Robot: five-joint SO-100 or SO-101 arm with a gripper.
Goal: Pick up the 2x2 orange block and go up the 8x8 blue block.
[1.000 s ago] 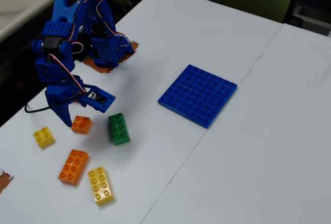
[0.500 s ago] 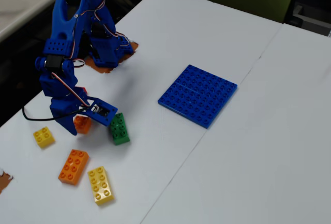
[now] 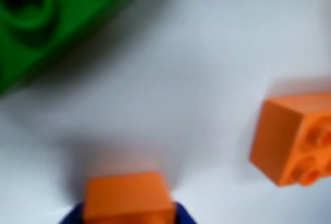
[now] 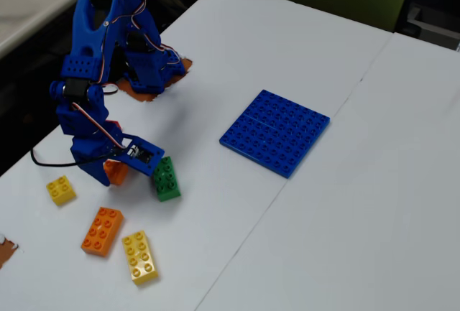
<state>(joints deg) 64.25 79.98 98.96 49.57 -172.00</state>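
My arm (image 4: pixel 100 59) in the fixed view: bright blue printed plastic throughout, chunky angular links, black servo bodies set into the joints. Red, white and black wires loop along its upper links (a separate black cable trails off near the wrist). Its base (image 4: pixel 147 74) sits on a brown pad.

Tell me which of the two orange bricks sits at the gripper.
The 2x2 orange block, small and square, partly hidden under the gripper. The long orange brick lies apart, beside the long yellow brick.
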